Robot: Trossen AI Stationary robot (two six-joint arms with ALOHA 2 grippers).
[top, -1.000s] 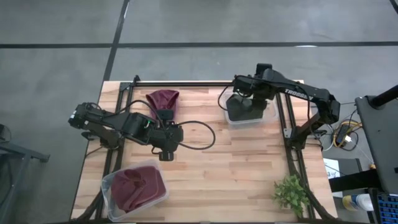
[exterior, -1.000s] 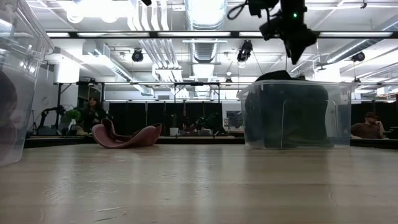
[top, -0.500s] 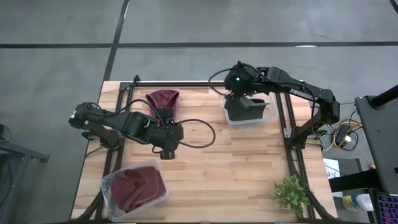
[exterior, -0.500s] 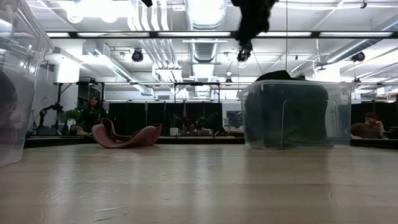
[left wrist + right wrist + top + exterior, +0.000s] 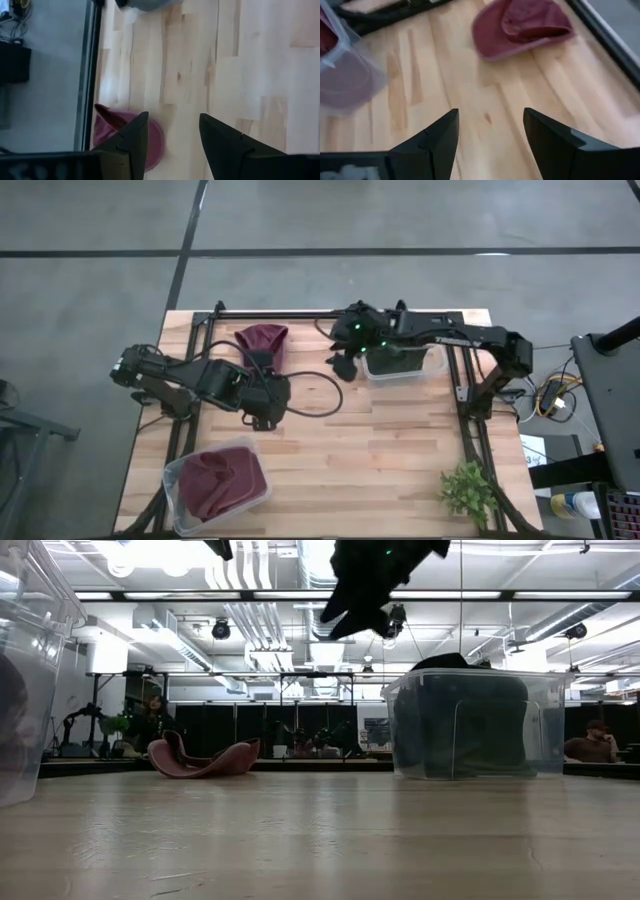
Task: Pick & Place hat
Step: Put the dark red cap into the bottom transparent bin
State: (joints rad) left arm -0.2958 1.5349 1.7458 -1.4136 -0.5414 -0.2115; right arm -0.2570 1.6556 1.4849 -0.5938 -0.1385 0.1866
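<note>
Currently mid-reach, by the look of it: right gripper [image 5: 343,362] hanging above bare wood just left of the clear bin of dark hats [image 5: 400,362] in the upper middle of the high view, headed toward the loose maroon hat [image 5: 262,340] lying flat on the table [image 5: 400,450] at upper left. Fingers [image 5: 435,137] part open in the right wrist view, nothing between them, touching nothing; same hat visible ahead at the top of that picture [image 5: 525,22]. Next move, as a judgement: carry on leftward, drop over the hat's crown, close on the cloth without dragging it.

Left gripper [image 5: 262,412] waiting low and left of centre in the high view, just below the maroon hat, jaws parted and empty too. Second bin with maroon hats [image 5: 215,485] at lower left, the likely destination, though not certain. Potted plant [image 5: 467,490] at lower right, well apart.
</note>
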